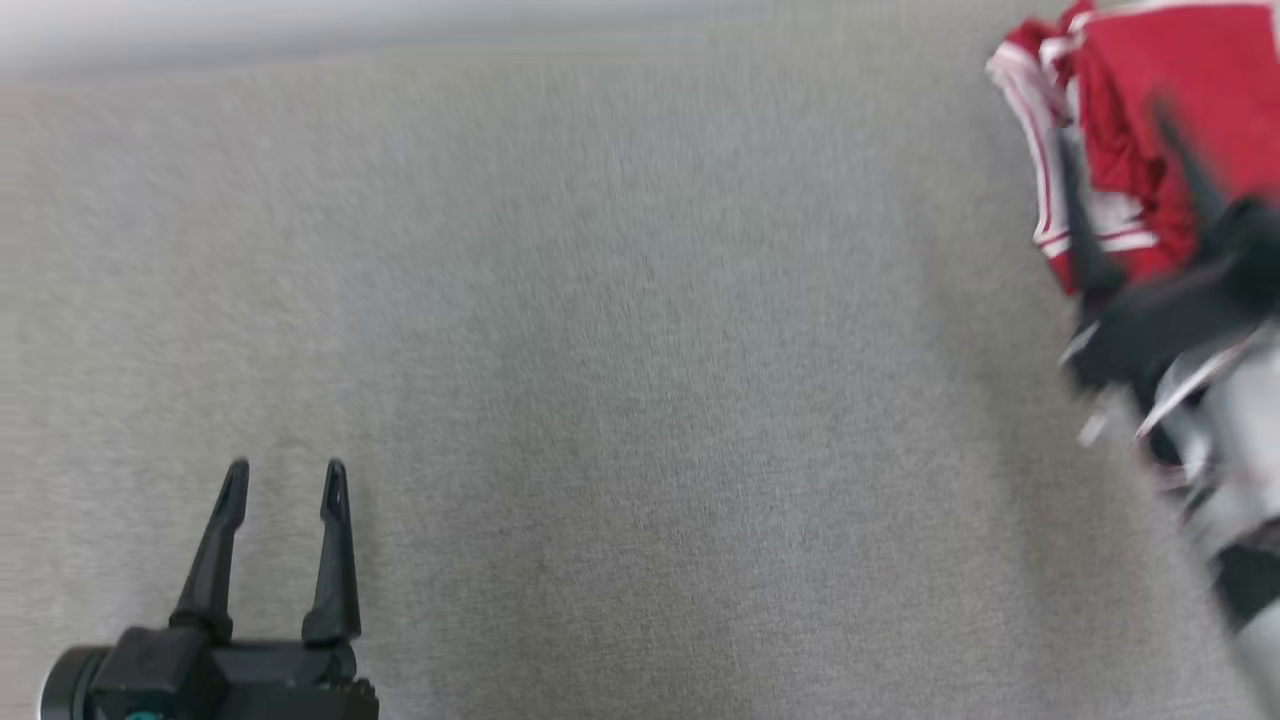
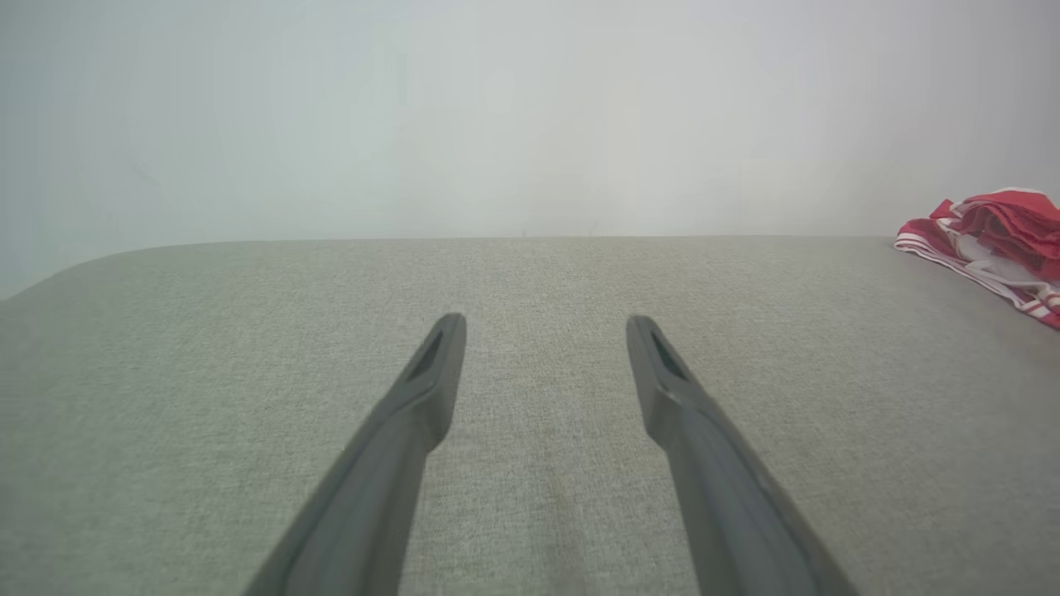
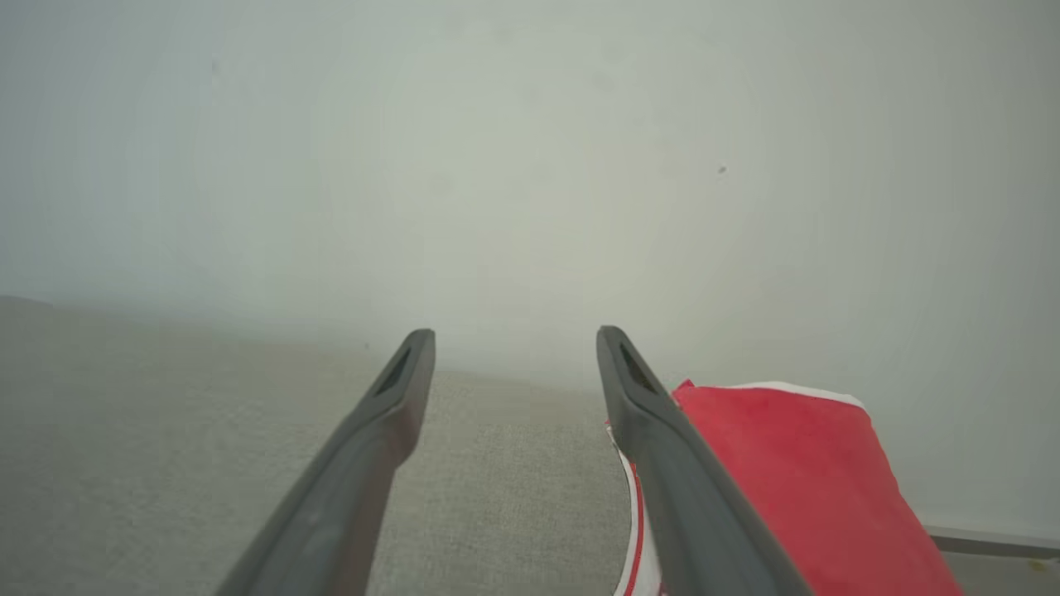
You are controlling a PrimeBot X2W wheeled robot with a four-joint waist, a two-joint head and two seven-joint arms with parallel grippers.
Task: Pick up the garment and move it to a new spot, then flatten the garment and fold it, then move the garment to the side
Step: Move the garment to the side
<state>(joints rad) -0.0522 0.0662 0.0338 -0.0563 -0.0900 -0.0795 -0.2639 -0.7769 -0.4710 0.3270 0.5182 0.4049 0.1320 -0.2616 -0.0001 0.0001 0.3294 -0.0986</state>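
Observation:
The garment (image 1: 1150, 120) is a loosely folded red piece with white stripes, lying at the far right back of the grey cloth surface. My right gripper (image 1: 1115, 135) hovers over its near left part, blurred, fingers apart and nothing between them. In the right wrist view the right gripper (image 3: 515, 341) stands open and the garment (image 3: 787, 472) lies just right of its right finger. My left gripper (image 1: 283, 478) is open at the lower left, far from the garment. The left wrist view shows the left gripper (image 2: 546, 327) open over bare cloth, with the garment (image 2: 998, 236) far off at the right.
A grey woven surface (image 1: 620, 380) spreads across the head view; its far edge meets a pale wall (image 2: 530, 116). The right arm's pale forearm (image 1: 1230, 450) enters from the right edge.

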